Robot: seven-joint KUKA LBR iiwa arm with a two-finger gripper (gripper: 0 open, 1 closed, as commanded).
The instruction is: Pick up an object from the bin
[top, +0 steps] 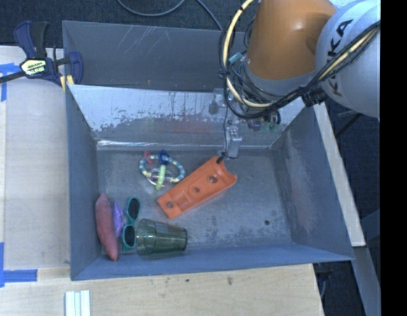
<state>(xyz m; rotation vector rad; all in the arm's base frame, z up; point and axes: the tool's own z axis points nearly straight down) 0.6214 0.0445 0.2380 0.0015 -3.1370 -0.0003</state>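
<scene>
Gripper (228,153) stands low in the far half of the bin (81,176), a little right of centre, under the arm's orange cover and its loops of cable. Its tip is down at the far right end of a flat orange plastic piece (195,189) with small holes along it. The tip looks to touch that end, or to be just above it. Whether the gripper is apart or together I cannot tell, since it shows as one narrow metal stem from this side. Nothing can be seen clamped in it.

The orange piece lies flat on the bin floor near the middle, slanting from near left to far right. Just left of its middle lies a small ring of coloured beads (161,168). In the near left corner sit four more things close together: a pink oblong thing (106,229) along the left wall, a small purple thing next to it, teal sunglasses (130,222) beside it, and a dark green clear cup (161,237) on its side touching the sunglasses.
</scene>
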